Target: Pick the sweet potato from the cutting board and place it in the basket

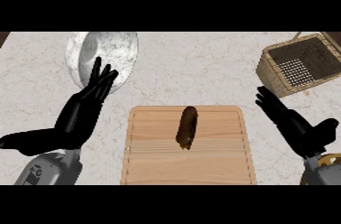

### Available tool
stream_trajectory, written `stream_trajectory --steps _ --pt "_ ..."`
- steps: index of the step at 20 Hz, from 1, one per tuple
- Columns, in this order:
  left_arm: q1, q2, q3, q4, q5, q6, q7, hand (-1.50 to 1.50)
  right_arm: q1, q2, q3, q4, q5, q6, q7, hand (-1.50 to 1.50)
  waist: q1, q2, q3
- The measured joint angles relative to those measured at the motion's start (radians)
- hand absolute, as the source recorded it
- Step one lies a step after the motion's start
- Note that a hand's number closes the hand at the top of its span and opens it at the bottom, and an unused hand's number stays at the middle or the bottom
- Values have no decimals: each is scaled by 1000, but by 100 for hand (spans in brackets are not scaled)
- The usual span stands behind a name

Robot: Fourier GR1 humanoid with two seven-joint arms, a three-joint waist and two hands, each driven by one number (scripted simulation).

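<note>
So far nothing is done: both my hands are empty. My left hand [78,114], at nine o'clock, rests open with fingers straight; my right hand [293,123], at three o'clock, is open too. Between them the sweet potato [187,127] lies untouched on the cutting board [220,164]. Further off, the basket [273,67] waits at two o'clock, a marble bowl [123,49] at eleven. Grasp, carry and placing all remain.

Sweet potato [187,128] on cutting board [188,166]; basket [272,67] far right, seemingly tilted.
</note>
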Motion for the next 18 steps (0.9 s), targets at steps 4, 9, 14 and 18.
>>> stream_trajectory --steps 4,9,14,18 --pt "-2 39 19 89 -49 40 72 0 -63 34 -10 15 21 -36 9 150 19 -36 13" --pt "19 122 32 203 -122 87 179 0 -174 120 40 -54 124 -83 -133 -150 46 -50 20" --pt "0 145 31 263 -156 109 252 0 -234 285 191 -79 409 -341 -198 -150 39 -61 17" --pt "-6 158 36 284 -168 118 286 0 -278 290 269 -46 652 -505 -45 -150 21 -73 13"
